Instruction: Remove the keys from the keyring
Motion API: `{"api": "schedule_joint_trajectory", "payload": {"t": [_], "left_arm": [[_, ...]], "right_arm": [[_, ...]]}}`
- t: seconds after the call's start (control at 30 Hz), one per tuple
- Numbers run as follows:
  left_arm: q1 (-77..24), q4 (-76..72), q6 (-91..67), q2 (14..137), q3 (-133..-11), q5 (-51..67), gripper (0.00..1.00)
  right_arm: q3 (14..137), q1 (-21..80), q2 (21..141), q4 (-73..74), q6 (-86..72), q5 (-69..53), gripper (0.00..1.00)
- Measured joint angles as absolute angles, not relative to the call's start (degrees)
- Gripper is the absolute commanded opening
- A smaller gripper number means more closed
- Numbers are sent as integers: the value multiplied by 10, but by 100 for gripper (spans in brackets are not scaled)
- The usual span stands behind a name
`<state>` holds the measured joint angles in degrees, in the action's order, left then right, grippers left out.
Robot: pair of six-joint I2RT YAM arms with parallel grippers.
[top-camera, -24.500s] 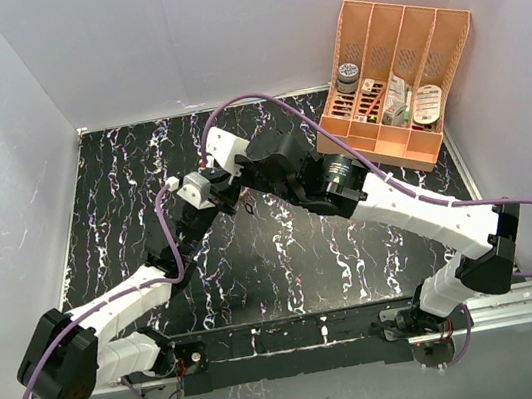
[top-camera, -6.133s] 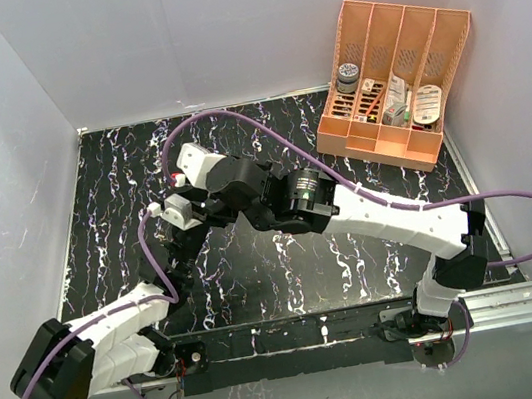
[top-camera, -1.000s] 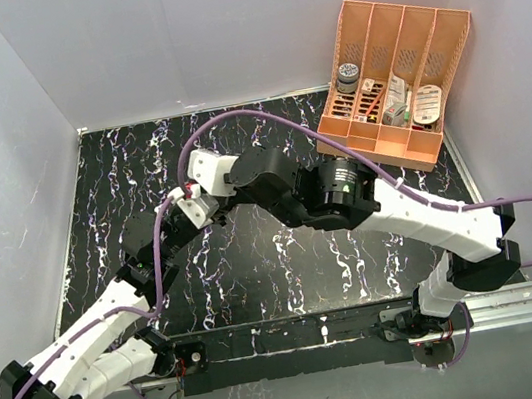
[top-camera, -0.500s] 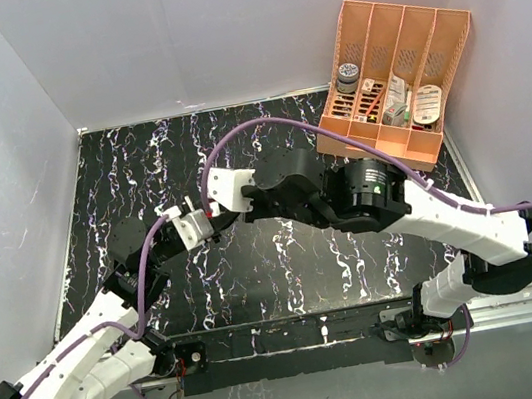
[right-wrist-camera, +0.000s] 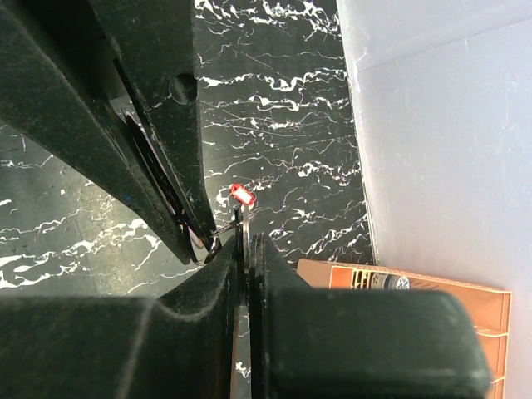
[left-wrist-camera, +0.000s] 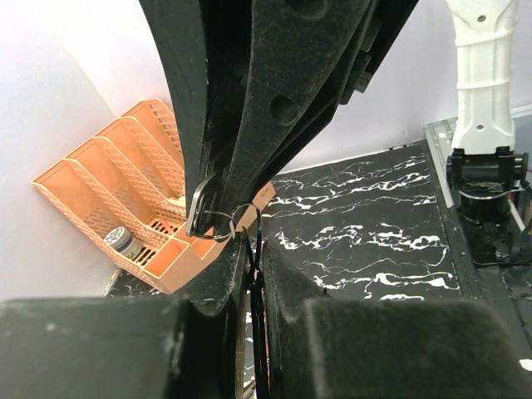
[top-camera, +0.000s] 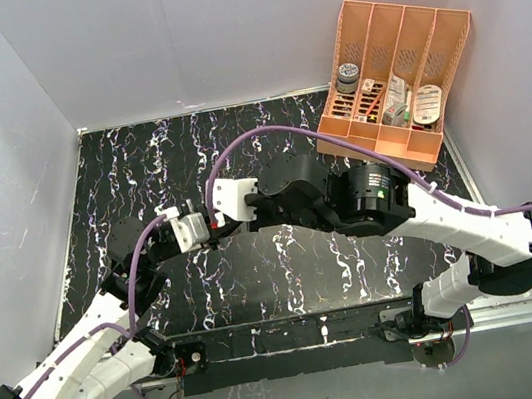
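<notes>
Worktop (top-camera: pixel 286 262), black marble. Tray (top-camera: pixel 384 147) at the far right corner. The arms meet well left of the tray, nearer the bases.

Left pincer (left-wrist-camera: pixel 253 274) clenched on thin metal seen edge-on, likely the ring (left-wrist-camera: pixel 223 238). Right pincer (right-wrist-camera: pixel 247 249) clenched on the keys (right-wrist-camera: pixel 242 195), red head showing.

Step, as judged: working a key off. Next calls for a steady counter-hold and a small twist along the coil to its split end.

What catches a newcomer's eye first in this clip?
Two arms meet tip to tip over the left-middle of the black marbled table: the left claw is shut on the ring and the right claw on the keys, with the thin keyring strung between them. A tiny red key head stands out above the right claw's tips, and an orange organizer sits at the table's back right corner.
</notes>
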<state>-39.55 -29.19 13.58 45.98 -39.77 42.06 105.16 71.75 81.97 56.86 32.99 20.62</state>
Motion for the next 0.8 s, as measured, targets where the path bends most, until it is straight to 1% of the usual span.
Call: {"api": "schedule_joint_trajectory", "payload": {"t": [0.33, 0.63, 0.8], "left_arm": [[-389, -347, 53, 461, -397, 466, 0], [-380, -445, -48, 469, -392, 490, 0], [-376, -459, -68, 468, -384, 490, 0]], "right_arm": [[1032, 714, 797, 547, 331, 169, 0], [1016, 681, 786, 503, 331, 89, 0], [999, 654, 783, 482, 330, 33, 0]]}}
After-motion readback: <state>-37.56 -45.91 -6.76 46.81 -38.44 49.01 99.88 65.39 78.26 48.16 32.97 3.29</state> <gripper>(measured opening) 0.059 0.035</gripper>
